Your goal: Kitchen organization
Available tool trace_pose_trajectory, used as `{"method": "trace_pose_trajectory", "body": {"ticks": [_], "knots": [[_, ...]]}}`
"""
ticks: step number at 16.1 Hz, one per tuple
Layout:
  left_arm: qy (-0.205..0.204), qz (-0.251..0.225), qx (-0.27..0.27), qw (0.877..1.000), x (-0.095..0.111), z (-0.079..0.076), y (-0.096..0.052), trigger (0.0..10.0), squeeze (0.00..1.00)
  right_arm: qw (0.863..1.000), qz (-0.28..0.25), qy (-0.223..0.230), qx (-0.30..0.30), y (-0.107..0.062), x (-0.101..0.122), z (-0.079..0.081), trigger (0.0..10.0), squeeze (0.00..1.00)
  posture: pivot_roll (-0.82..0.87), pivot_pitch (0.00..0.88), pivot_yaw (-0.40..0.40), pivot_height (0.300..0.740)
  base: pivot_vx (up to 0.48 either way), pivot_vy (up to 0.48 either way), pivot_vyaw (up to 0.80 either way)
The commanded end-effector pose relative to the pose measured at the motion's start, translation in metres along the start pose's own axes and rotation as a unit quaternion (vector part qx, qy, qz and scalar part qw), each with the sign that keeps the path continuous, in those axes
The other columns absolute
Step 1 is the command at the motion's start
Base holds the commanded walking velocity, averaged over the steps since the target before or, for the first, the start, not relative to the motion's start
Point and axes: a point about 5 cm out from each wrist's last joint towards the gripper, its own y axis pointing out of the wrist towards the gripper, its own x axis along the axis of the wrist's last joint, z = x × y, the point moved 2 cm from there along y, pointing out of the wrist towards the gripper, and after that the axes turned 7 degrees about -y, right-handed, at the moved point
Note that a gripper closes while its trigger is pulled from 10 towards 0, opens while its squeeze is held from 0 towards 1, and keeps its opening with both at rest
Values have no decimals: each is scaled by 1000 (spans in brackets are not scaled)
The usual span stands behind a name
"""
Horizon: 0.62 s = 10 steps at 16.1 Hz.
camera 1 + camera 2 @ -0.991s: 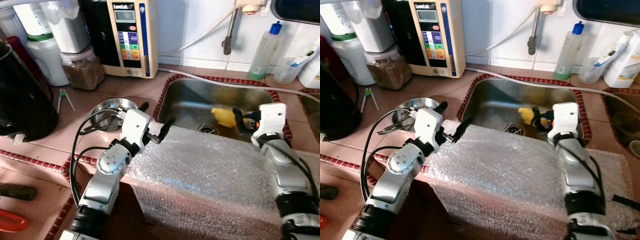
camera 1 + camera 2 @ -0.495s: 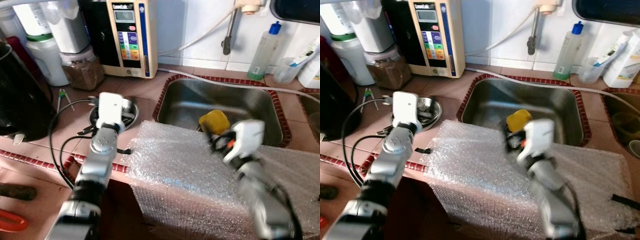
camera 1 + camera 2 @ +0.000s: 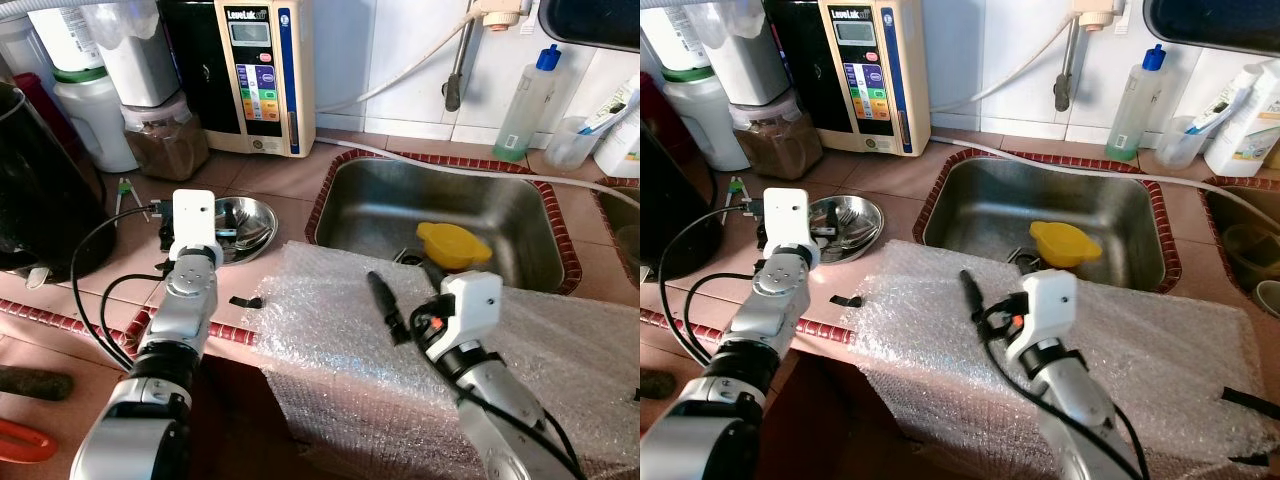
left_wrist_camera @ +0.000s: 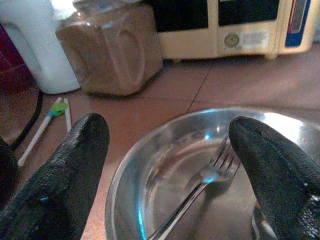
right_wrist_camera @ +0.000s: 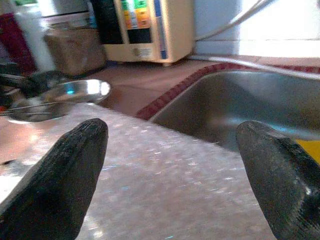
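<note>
- Here, in the left eye view, the left gripper (image 3: pixel 190 207) hangs at the left rim of the steel bowl (image 3: pixel 243 225), which sits on the tiled surface (image 3: pixel 270 175) at about 9 o'clock from the sink (image 3: pixel 450 215). The right gripper (image 3: pixel 400 315) hovers over the bubble wrap (image 3: pixel 340 350) draped on the surface's front edge, with one black finger (image 3: pixel 383 303) pointing toward 11 o'clock. A yellow lid (image 3: pixel 453 244) lies in the sink basin near the drain.
- In the right eye view, cutlery shows inside the bowl, and a brown-filled jar (image 3: pixel 765 145) stands at 11 o'clock from it, beside the water purifier (image 3: pixel 872 75). A soap bottle (image 3: pixel 1134 105) stands behind the sink at 1 o'clock.
- In the left wrist view, the jaws are spread wide, one finger on either side of the bowl's left rim, and a fork (image 4: pixel 200 192) lies inside between them, touched by neither. The step in hand looks like reaching for the bowl or its fork; the next move likely calls for lowering and closing on the rim or the fork's handle.
- In the right wrist view, the jaws are spread and hold nothing, above the wrap, with the bowl at 10 o'clock and the sink at 2 o'clock.
</note>
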Motion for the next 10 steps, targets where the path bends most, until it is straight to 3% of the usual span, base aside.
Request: {"method": "trace_pose_trajectory", "body": {"ticks": [1,4,6,10], "knots": [[12,4,-2,1000,1,3,4,10000,0,1000,2,4,21,-3,3,8,10000,0,23,0,64,740,0,0,0],[51,30,-48,997,-5,-6,6,10000,0,999,2,3,53,-5,6,17,10000,0,24,0,64,740,0,0,0],[51,32,-76,995,-4,-12,7,10000,0,996,2,13,91,-9,9,29,10000,0,25,0,65,740,0,0,0],[46,59,-91,993,-9,-13,9,10000,0,994,14,10,103,-11,6,33,10000,0,28,4,66,740,0,0,0]]}}
